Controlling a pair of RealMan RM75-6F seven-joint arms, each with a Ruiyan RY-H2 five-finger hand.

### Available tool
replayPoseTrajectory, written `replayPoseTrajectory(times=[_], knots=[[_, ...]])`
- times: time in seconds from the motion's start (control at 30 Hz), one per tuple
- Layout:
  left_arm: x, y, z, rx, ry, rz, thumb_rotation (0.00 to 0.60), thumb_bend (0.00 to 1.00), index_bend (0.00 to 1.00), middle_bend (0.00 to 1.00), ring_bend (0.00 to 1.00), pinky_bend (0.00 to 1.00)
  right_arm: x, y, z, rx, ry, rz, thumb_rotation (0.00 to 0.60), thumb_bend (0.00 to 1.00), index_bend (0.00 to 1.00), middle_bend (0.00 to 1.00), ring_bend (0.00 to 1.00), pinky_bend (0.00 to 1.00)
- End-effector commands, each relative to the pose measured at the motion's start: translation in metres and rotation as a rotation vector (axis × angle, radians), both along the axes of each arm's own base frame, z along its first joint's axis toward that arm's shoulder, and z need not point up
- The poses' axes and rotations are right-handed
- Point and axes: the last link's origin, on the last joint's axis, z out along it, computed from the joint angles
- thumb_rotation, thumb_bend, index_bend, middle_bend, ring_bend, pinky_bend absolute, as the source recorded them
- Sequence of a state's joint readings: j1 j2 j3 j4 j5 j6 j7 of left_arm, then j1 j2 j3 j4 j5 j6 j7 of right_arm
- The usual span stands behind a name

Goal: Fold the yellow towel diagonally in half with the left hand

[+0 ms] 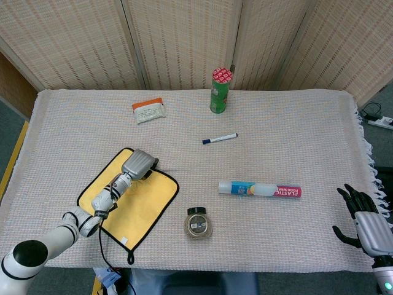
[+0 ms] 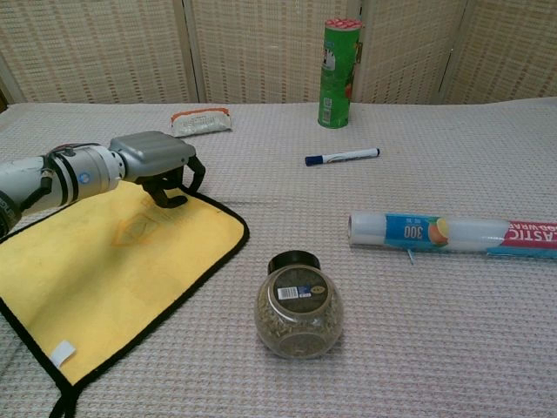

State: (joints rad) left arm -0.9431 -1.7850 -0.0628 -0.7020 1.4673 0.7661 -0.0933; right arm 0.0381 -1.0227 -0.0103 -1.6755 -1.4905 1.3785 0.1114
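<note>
The yellow towel with black trim lies flat, diamond-wise, at the table's front left; in the chest view the towel fills the lower left. My left hand hangs over its far corner, palm down. Its fingers curl down to the cloth in the chest view, where the left hand hides the corner itself. Whether any cloth is pinched I cannot tell. My right hand hovers over the table's front right corner, fingers spread, holding nothing.
A spice jar stands just right of the towel. A plastic wrap roll lies further right. Beyond are a blue marker, a green chips can and an orange-white packet.
</note>
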Motion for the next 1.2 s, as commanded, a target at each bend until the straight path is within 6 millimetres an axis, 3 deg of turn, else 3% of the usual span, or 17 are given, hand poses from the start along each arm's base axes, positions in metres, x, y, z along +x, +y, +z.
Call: replayPoseTrajectory(times=[0.03, 1.0, 1.2], knots=[[0.0, -0.002, 0.001, 0.003, -0.01, -0.006, 0.6, 0.48, 0.62, 1.0, 1.0, 1.0, 0.0, 0.0, 0.0, 0.001, 0.0, 0.001, 0.6, 0.37, 0.0, 0.0, 0.0, 0.0], [-0.005, -0.019, 0.02, 0.028, -0.063, -0.048, 0.6, 0.48, 0.65, 1.0, 1.0, 1.0, 0.004, 0.001, -0.004, 0.014, -0.001, 0.016, 0.6, 0.37, 0.0, 0.0, 0.0, 0.0], [-0.008, -0.024, 0.025, 0.032, -0.065, -0.046, 0.6, 0.48, 0.6, 1.0, 1.0, 1.0, 0.005, 0.003, -0.004, 0.014, -0.003, 0.021, 0.6, 0.37, 0.0, 0.0, 0.0, 0.0]])
